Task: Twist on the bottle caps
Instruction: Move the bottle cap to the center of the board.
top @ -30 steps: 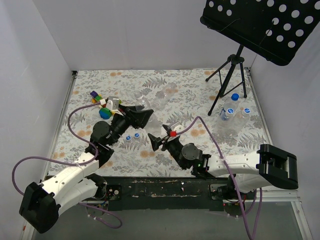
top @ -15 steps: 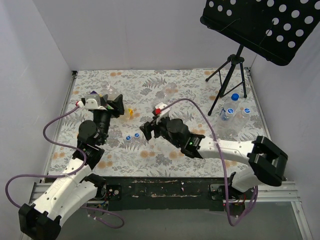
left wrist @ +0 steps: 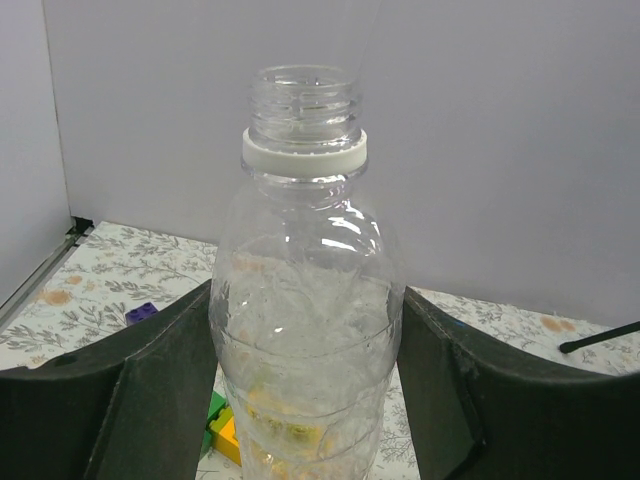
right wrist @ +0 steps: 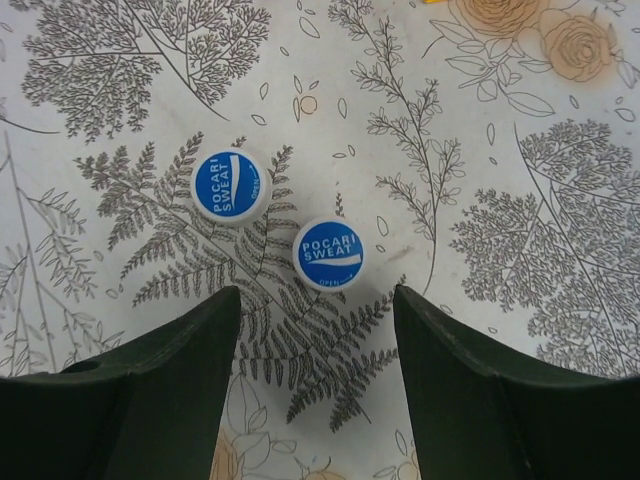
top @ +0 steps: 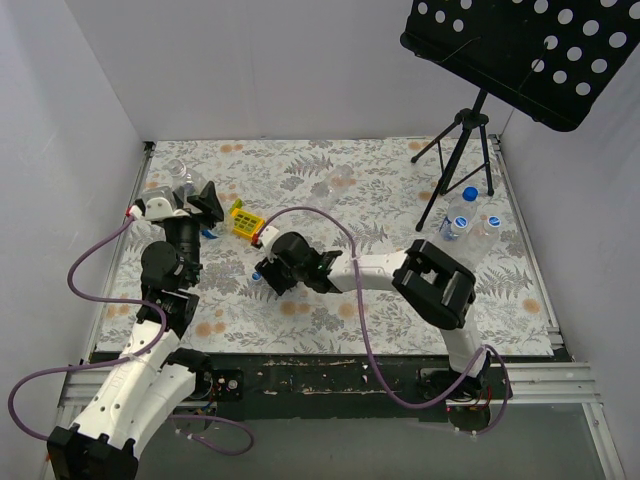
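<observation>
Left gripper (left wrist: 305,385) pinches an upright, uncapped clear bottle (left wrist: 305,270) near the tabletop's (right wrist: 500,260) far left corner. Right gripper (right wrist: 318,345), jaws spread and empty, hovers over the nearer blue cap (right wrist: 328,252) beside another cap (right wrist: 230,186), on the tabletop's left half. Closing off-centre could flick the nearer blue cap away. The bottle's base is cut off, and the overhead view hides one cap.

A clear, uncapped bottle (left wrist: 305,300) is seen upright at frame centre. Two blue-and-white caps (right wrist: 229,186) are laid top-up, close together, left of centre.

The left tool (left wrist: 305,395) carried its bottle (left wrist: 305,250) leftward; right tool (right wrist: 318,310) reached caps (right wrist: 328,252).
</observation>
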You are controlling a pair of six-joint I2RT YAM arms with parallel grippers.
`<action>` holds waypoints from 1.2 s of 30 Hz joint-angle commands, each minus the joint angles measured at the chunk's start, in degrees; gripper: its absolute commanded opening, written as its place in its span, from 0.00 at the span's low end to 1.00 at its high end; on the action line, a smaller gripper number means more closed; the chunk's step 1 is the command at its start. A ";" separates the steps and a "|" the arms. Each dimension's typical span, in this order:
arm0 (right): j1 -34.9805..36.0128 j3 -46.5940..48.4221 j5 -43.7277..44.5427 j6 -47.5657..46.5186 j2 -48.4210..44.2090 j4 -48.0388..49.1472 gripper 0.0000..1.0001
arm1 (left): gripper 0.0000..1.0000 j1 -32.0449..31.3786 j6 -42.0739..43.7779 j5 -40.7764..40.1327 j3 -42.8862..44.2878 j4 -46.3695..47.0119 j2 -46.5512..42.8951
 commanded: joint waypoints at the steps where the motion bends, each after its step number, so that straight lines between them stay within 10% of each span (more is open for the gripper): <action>1: 0.10 8.02 -0.54 -3.39 4.16 -3.28 0.66 | 0.45 0.27 0.65 1.02 0.67 1.16 -0.96; 17: -2.18 1.63 0.95 0.65 -0.91 -16.54 0.33 | 0.45 0.27 1.61 8.48 0.32 1.77 -1.23; 36: -11.68 -20.62 2.71 9.70 -23.16 -32.37 0.37 | 0.45 -4.37 18.92 59.81 4.18 -7.35 7.03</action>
